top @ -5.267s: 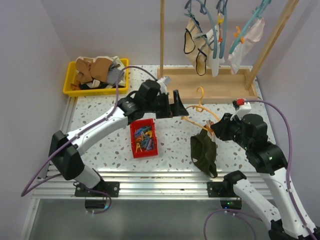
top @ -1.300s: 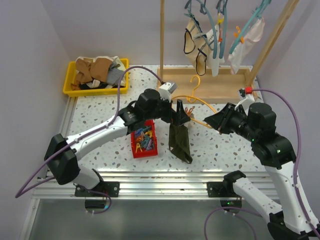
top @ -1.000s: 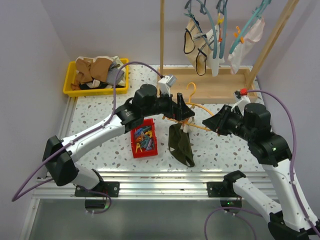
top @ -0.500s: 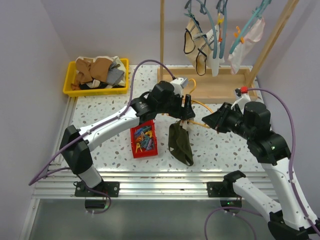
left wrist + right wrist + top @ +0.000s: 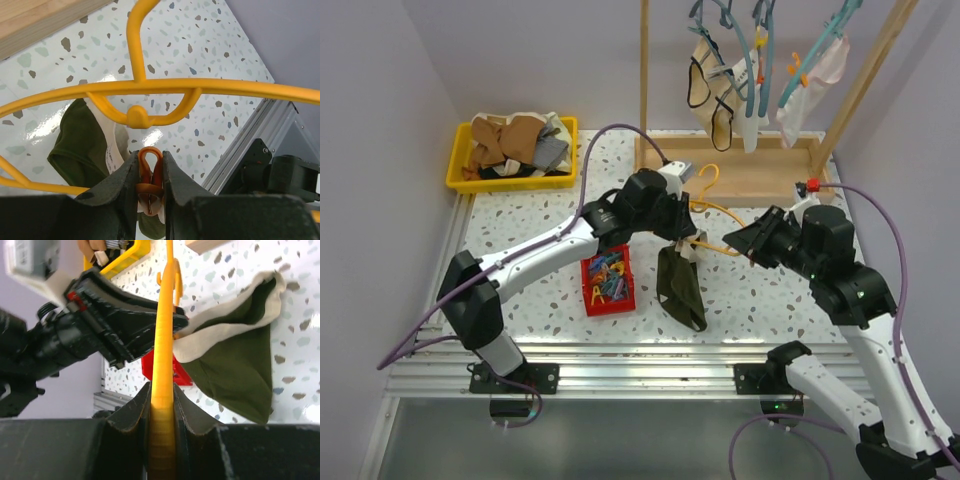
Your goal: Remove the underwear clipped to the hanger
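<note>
A yellow hanger (image 5: 718, 212) is held above the table, and my right gripper (image 5: 740, 242) is shut on its right end (image 5: 163, 340). Dark green underwear (image 5: 681, 287) with a cream lining hangs from the hanger's lower bar by an orange clip (image 5: 150, 159). My left gripper (image 5: 689, 243) is shut on that clip, its fingers (image 5: 124, 175) pressing both sides just below the hanger's middle (image 5: 150, 88). In the right wrist view the underwear (image 5: 235, 365) droops to the right of the hanger, with the left gripper's black body (image 5: 115, 325) beside it.
A red bin of coloured clips (image 5: 608, 281) sits under the left forearm. A yellow bin of clothes (image 5: 483, 180) stands at the back left. A wooden rack (image 5: 740, 168) at the back carries blue hangers with light garments (image 5: 725, 95).
My left gripper has come in from the left and closed from wide open onto the orange clip. The right gripper keeps the hanger raised, but has turned and swung it to the left.
</note>
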Controlling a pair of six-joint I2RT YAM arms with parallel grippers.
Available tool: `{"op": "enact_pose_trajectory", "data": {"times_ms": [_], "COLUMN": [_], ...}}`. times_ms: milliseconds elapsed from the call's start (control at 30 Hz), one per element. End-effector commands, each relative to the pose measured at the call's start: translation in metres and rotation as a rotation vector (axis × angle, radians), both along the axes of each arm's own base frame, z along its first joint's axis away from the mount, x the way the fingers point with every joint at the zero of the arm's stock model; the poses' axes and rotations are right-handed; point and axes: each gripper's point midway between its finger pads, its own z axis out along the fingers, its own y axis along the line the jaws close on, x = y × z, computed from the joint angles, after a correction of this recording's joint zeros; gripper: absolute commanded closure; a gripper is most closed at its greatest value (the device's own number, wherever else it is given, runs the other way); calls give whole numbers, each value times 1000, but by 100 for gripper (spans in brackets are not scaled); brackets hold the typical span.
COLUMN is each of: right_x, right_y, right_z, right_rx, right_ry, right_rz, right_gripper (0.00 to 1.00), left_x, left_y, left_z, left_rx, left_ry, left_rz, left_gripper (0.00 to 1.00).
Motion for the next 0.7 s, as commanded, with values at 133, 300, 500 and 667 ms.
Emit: {"op": "enact_pose_trajectory", "data": {"times_ms": [133, 300, 500, 667], "right_x": [-15, -30, -28, -15], "right_y": [-9, -24, -38, -15], "right_z": [-38, -45, -32, -22], "right_rx": [320, 540, 582, 457], "right_ry": [310, 318, 253, 198], "right_rz": [-318, -454, -518, -348], "right_gripper": [100, 100, 100, 100], "left_x": [12, 16, 7, 0], "left_y": [24, 46, 52, 37], "left_z": [71, 113, 132, 142], "left_rx": [-168, -311, -482, -559], "left_ry": [-182, -267, -259, -200], "left_rz": [151, 275, 316, 265], "left_gripper": [94, 95, 75, 1]}}
